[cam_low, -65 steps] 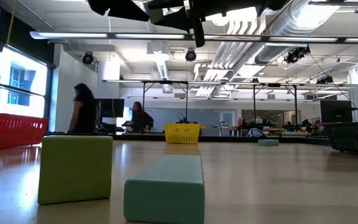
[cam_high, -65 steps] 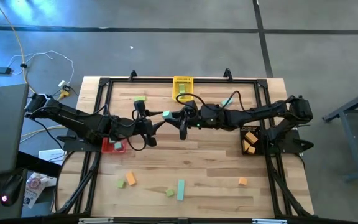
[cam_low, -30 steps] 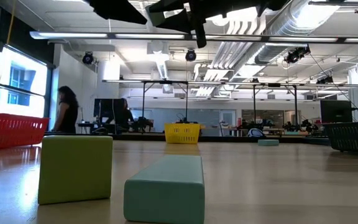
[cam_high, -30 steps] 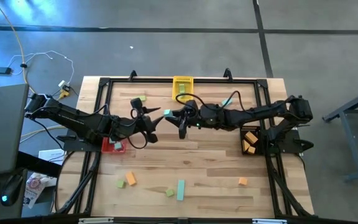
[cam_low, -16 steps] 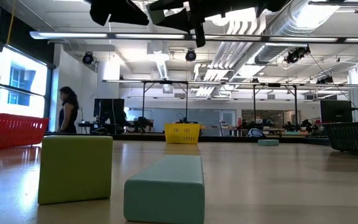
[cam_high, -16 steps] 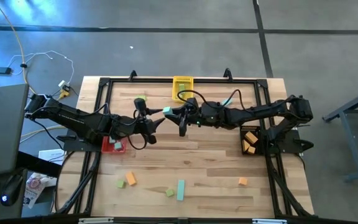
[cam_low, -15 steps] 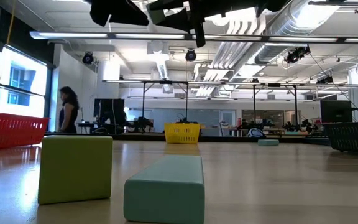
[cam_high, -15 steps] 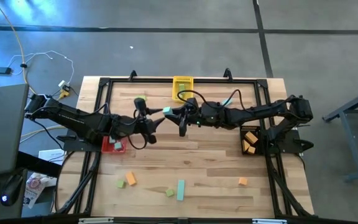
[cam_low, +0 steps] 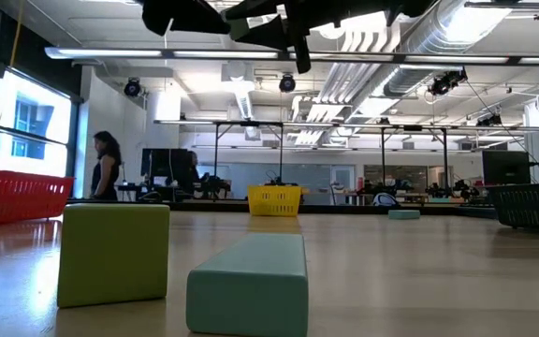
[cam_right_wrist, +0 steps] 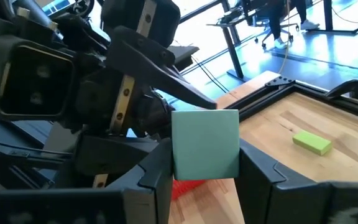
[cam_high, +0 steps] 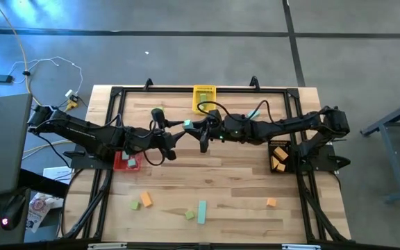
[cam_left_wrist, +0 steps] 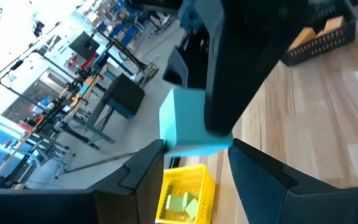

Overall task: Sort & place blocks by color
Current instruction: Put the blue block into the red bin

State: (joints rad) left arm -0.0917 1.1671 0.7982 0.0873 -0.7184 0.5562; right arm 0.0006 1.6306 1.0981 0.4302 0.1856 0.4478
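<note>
The work surface is a light wooden table [cam_high: 221, 173] framed by a black rail, standing on a grey floor. Behind it, the low view shows a large workshop hall with ceiling ducts, strip lights and desks; a person [cam_low: 106, 167] stands at the far left by a window.

Three bins sit on the table: a yellow bin [cam_high: 203, 93] at the middle of the far edge, a red bin [cam_high: 127, 162] at the left edge, and a black bin [cam_high: 279, 157] at the right edge (orange blocks lie inside the black bin).

Both arms meet above the table's far half, raised off the surface. The right gripper [cam_right_wrist: 205, 167] is clamped on a teal block [cam_right_wrist: 205, 144], a plain matte cube with square faces and crisp edges, pressed between both fingers. The left gripper [cam_left_wrist: 194, 158] faces it at close range, its fingers spread to either side of the same cube (contact cannot be confirmed). In the high view the teal block [cam_high: 186, 124] shows between the two grippers, in front of the yellow bin.

Loose blocks rest near the front edge: a light green cube [cam_high: 134, 205] touching an oblong orange block [cam_high: 145, 200] toward the left, a light green cube [cam_high: 189, 215] just beside a teal bar [cam_high: 201, 212] at the middle, and an orange cube [cam_high: 271, 203] toward the right. A light green bar [cam_right_wrist: 311, 142] lies near the far left corner.
</note>
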